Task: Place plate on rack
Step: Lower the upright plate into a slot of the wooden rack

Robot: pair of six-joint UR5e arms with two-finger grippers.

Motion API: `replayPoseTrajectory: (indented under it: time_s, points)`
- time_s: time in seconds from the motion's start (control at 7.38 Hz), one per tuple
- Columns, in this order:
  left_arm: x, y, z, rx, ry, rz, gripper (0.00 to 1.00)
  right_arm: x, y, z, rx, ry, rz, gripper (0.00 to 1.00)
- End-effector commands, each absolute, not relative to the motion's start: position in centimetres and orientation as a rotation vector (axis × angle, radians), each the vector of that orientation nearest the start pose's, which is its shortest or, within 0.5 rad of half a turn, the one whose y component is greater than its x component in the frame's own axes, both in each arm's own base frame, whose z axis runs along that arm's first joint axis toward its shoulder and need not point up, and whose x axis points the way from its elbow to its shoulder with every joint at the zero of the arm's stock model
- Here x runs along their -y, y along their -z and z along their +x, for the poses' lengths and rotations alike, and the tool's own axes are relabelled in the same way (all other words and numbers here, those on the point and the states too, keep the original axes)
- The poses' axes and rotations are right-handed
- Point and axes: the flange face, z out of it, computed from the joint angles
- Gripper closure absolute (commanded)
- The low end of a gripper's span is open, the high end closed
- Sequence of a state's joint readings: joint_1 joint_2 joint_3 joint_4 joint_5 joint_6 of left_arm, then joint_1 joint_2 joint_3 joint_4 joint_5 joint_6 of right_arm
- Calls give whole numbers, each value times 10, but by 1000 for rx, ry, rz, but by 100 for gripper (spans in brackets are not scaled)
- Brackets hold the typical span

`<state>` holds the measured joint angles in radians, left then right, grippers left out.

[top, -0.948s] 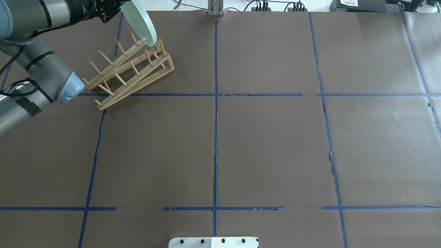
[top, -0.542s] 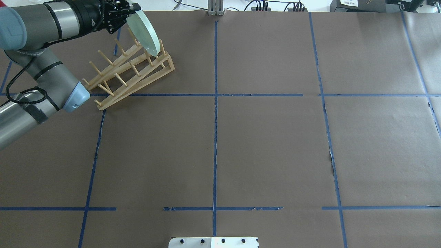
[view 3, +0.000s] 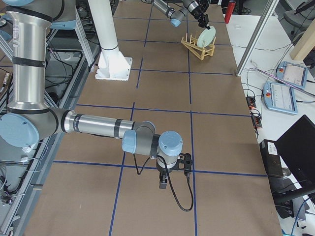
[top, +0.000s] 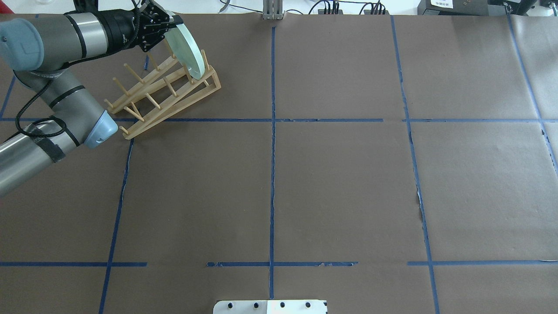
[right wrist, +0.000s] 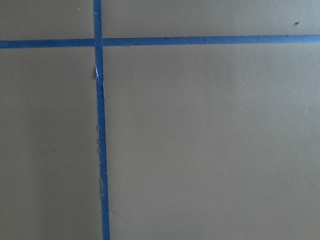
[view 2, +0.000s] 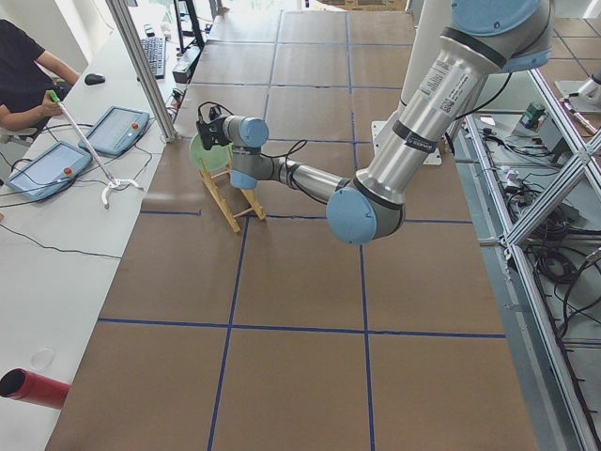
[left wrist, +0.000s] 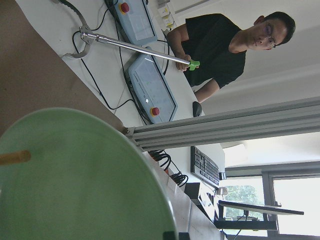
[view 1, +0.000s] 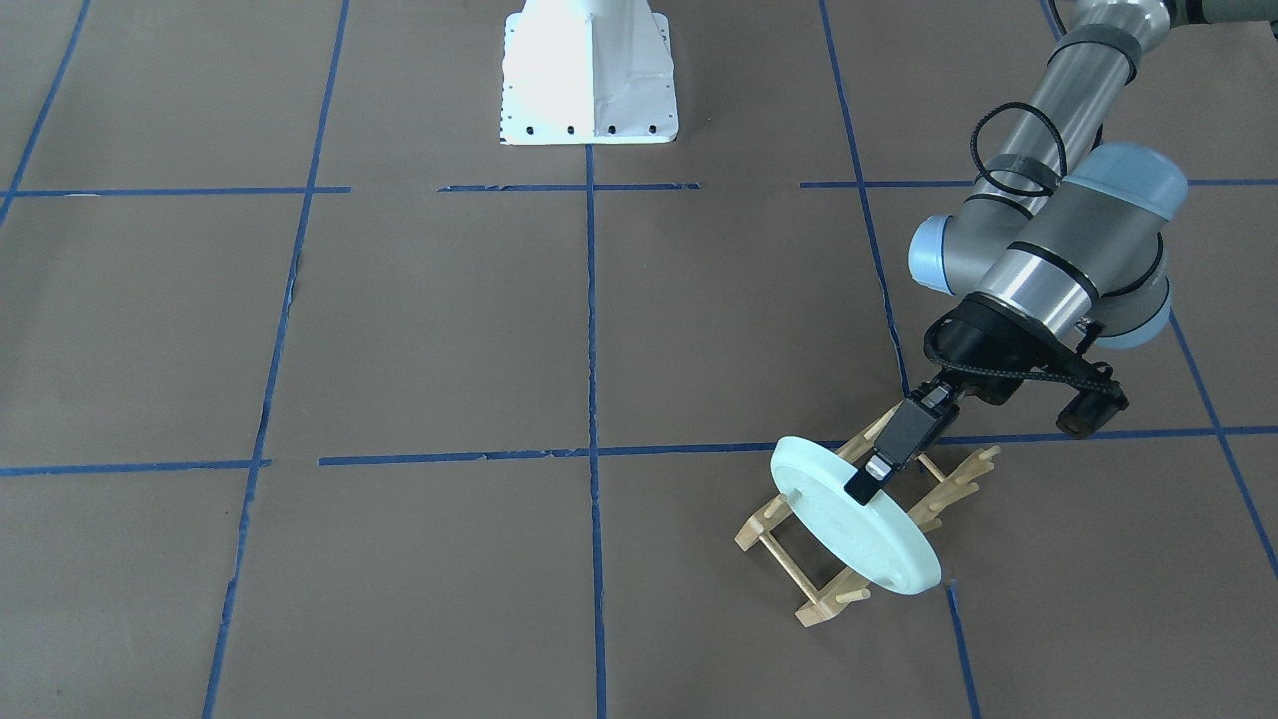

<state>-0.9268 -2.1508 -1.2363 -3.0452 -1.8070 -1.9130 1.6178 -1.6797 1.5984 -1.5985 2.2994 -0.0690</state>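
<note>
The pale mint-green plate (top: 188,49) stands on edge, tilted, at the far end of the light wooden rack (top: 153,101). Its lower edge sits among the end pegs. My left gripper (top: 171,22) is shut on the plate's upper rim. In the front-facing view the gripper (view 1: 871,475) pinches the plate (view 1: 849,529) over the rack (view 1: 811,599). The lower left of the left wrist view is filled by the plate (left wrist: 75,180), with one peg (left wrist: 14,157) in front of it. My right gripper (view 3: 165,183) hangs low over bare paper far from the rack; I cannot tell whether it is open.
Brown paper with blue tape lines (top: 272,131) covers the table. The white robot base (view 1: 587,75) stands at the near edge. An operator (left wrist: 227,47) sits beyond the far edge with tablets (view 2: 117,127). A red cylinder (view 2: 33,387) lies off the table.
My left arm has lowered the plate from above the rack's far end down between the end pegs. The rack has not moved.
</note>
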Motion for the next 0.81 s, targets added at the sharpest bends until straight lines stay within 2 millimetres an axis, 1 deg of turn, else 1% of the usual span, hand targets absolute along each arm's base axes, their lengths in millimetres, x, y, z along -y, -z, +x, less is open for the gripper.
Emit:
replayPoseTrajectory:
  time_s: [0.0,0.14,0.27,0.41,0.54,0.68]
  points:
    - [618,-311,336,-1733,721,338,100,432,-702,88,733,-19,-61,0]
    - [619,-311,337,-1729,725,336,83,432,-702,88,733,-19,-61,0]
    - [619,-310,337,-1729,734,344,13,432,-702,88,733,-19,-61,0]
    - [619,-309,338,-1731,737,348,0,431,-703,88,733,-20,-64,0]
    - [619,-308,336,-1731,735,354,0,432,-702,88,733,-19,-61,0]
    - [619,-303,334,-1732,711,383,0,432,-702,88,733,-19,-61,0]
